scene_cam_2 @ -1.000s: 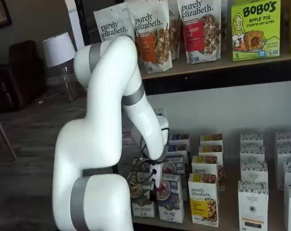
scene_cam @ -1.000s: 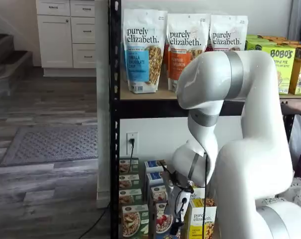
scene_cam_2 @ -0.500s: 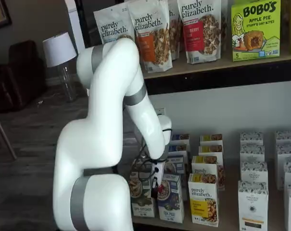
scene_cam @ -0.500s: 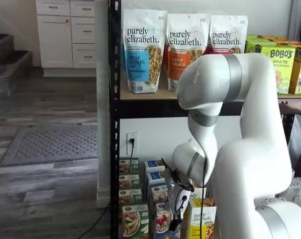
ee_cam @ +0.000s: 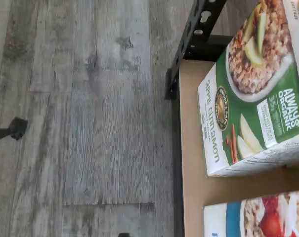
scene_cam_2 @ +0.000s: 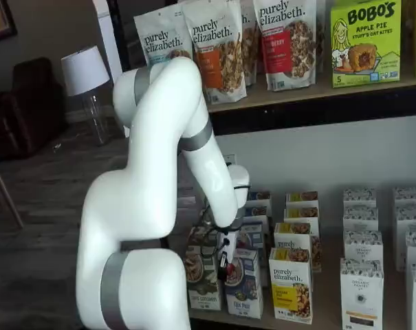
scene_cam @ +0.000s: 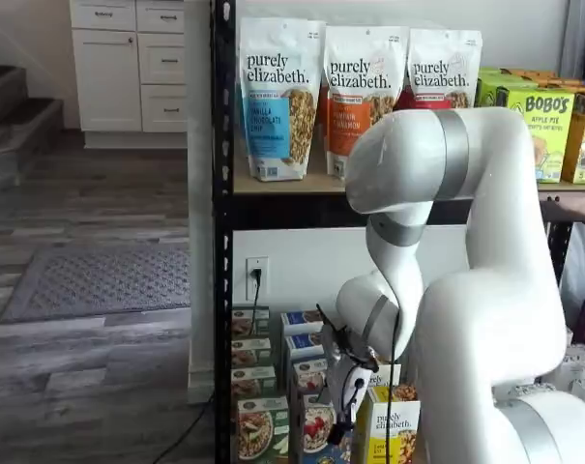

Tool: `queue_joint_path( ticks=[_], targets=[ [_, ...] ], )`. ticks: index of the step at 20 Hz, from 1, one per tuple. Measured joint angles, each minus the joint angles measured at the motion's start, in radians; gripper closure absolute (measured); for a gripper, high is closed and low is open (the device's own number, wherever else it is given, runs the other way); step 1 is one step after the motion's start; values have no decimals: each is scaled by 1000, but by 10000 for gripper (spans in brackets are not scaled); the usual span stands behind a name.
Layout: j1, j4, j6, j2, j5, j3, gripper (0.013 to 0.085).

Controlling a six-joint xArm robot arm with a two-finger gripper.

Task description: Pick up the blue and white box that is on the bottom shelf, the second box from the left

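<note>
The blue and white box (scene_cam_2: 243,283) stands at the front of the bottom shelf (ee_cam: 192,148), between a green box (scene_cam_2: 202,278) and a yellow-and-white box (scene_cam_2: 291,283). It also shows in a shelf view (scene_cam: 314,426), partly behind the gripper. My gripper (scene_cam_2: 223,264) hangs just in front of the blue box's upper left corner, and it shows in the other shelf view too (scene_cam: 342,428). Its black fingers are seen side-on, so I cannot tell whether a gap is there. They hold nothing. The wrist view shows the green box (ee_cam: 253,94) and one corner of the blue and white box (ee_cam: 260,217).
More rows of boxes stand behind and to the right on the bottom shelf (scene_cam_2: 362,275). Granola bags (scene_cam: 280,97) stand on the upper board. A black rack post (scene_cam: 221,242) stands at the shelf's left. Grey wood floor (ee_cam: 90,118) lies in front.
The arm has shifted slightly toward the shelf. The gripper has edged closer to the blue box. The boxes have not moved.
</note>
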Motion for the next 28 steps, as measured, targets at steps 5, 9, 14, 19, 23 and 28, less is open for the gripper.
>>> queue_joint_path(
  ticks=[5, 9, 14, 19, 23, 28],
  targets=[
    [-3, 6, -3, 13, 18, -26, 130],
    [-4, 33, -24, 23, 18, -46, 130],
    [-12, 54, -44, 39, 20, -76, 130],
    [-26, 41, -37, 61, 37, -117, 130],
    [-32, 15, -16, 85, 45, -154, 130],
    [-39, -2, -2, 118, 53, -199, 130]
  ],
)
